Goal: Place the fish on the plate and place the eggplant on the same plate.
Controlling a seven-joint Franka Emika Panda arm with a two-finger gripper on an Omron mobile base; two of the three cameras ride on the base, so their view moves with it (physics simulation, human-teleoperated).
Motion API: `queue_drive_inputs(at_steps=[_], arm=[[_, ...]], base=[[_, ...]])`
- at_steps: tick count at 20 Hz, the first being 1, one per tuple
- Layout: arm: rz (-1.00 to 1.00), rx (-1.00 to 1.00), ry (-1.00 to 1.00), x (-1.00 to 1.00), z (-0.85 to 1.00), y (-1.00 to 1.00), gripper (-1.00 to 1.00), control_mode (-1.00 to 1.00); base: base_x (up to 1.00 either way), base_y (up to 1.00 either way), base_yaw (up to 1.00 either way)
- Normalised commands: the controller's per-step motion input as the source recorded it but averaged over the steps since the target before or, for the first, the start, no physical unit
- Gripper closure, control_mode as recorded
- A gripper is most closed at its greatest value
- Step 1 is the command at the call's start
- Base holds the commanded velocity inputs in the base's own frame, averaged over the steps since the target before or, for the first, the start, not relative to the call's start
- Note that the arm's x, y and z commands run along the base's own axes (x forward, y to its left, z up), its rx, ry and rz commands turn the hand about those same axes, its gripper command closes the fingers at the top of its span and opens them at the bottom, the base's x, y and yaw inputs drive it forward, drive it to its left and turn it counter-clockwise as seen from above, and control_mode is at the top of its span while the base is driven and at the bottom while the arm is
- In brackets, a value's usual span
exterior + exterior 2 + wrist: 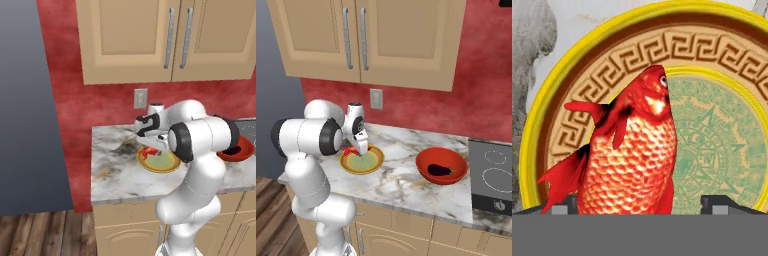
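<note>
fish (629,155) tail cut off btwn fingers (559,207), over plate (722,55)

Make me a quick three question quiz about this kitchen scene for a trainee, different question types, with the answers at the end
1. True or false: the eggplant lies in the red-orange bowl.
2. Multiple choice: in the hand view, the fish is seen over which thing? A) the stovetop B) the plate C) the bare counter
3. Fill in the blank: in the right base view, the bowl sits between the plate and the ______.

Key
1. True. The dark eggplant rests inside the bowl, apart from the plate.
2. B. The fish shows between the fingertips of the gripper, with the plate's ringed rim and green centre behind it.
3. Stovetop.
</note>
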Motion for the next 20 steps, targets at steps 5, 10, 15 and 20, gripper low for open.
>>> queue_drive_inputs(at_steps=[5,10,15,20], arm=[[0.0,0.0,0.08,-0.08,0.32,-0.06,-1.0,-1.0],[0.01,0.0,0.04,-0.12,0.07,-0.07,-1.0,-1.0],[0.04,0.05,-0.02,-0.22,-0.2,0.0,-1.0,-1.0],[0.08,0.13,-0.23,-0.07,-0.23,0.03,-1.0,-1.0]], base=[[0.0,0.0,0.0],[0.0,0.0,0.0],[0.0,0.0,0.0],[0.0,0.0,0.0]])
